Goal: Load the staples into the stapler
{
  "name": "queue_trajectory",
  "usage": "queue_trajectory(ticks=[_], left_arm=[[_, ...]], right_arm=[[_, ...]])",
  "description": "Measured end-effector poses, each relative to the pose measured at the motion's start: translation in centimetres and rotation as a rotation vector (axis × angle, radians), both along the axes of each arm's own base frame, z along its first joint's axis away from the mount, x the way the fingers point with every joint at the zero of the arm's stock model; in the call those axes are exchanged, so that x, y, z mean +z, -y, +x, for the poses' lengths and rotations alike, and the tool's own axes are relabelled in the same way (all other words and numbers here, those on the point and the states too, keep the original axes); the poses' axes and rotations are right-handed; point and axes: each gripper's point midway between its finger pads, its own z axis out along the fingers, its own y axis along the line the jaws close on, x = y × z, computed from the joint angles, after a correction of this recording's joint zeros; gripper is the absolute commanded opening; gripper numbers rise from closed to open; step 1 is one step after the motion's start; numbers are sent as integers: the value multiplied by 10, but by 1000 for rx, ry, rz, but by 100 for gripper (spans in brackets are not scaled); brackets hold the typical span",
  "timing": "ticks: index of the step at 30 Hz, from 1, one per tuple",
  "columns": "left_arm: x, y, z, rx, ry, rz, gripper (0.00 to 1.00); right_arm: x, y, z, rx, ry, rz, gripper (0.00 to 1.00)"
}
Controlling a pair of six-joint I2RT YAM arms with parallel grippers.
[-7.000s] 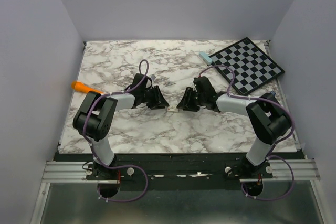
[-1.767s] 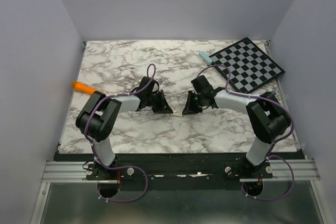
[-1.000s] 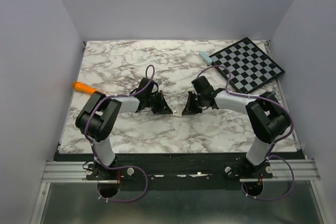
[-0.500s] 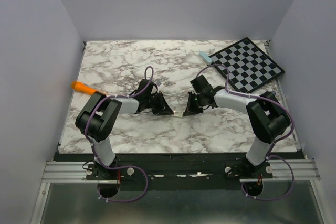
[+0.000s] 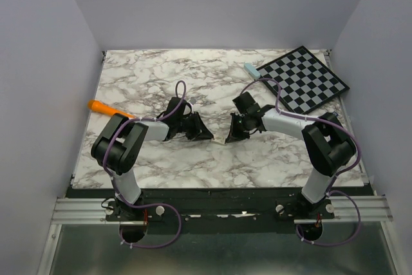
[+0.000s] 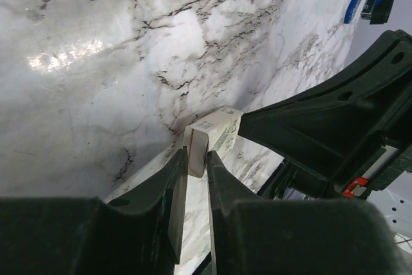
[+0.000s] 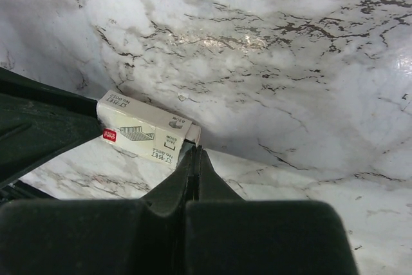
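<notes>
So the left gripper (image 6: 195,154) is sitting with its fingers (image 6: 172,191) parted just a crack. The short end of the staple box (image 6: 215,127) is poking into the mouth of that gap. Can't tell if the pads are actually pressing on it.

The right gripper (image 7: 194,150) is clamped fully together and holding nothing. Its tip is touching the lower corner of the box's other end. The box is lying flat on the marble table (image 7: 270,82), right between the two.

The wrist cams are doing the real work here. The right one is showing the printed label and a little red tag on the box. The left one is showing its plain end face, plus a sliver of blue stapler far off in the top corner. From the top cam the grippers are almost meeting nose to nose, and the box is just a small pale sliver between them.

What the top cam is giving instead is the layout. The stapler (image 5: 251,71) is lying near the right edge of the table, behind the right arm. Both grippers and the box are sitting well apart from the chessboard, toward the arm bases. An orange pen (image 5: 101,106) is lying farthest from the chessboard.
</notes>
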Motion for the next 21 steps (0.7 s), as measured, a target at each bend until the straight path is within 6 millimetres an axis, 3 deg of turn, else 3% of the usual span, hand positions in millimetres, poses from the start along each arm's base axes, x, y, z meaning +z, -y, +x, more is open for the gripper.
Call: queue_trajectory(ticks=[12,21], left_arm=[[9,6,0,-25,16,-46,29],[1,5,-3,-29,-17,-25,27]], right_arm=[[2,-1,-2,20,3,-15,1],[5,-4,-1,27,9,-11,1]])
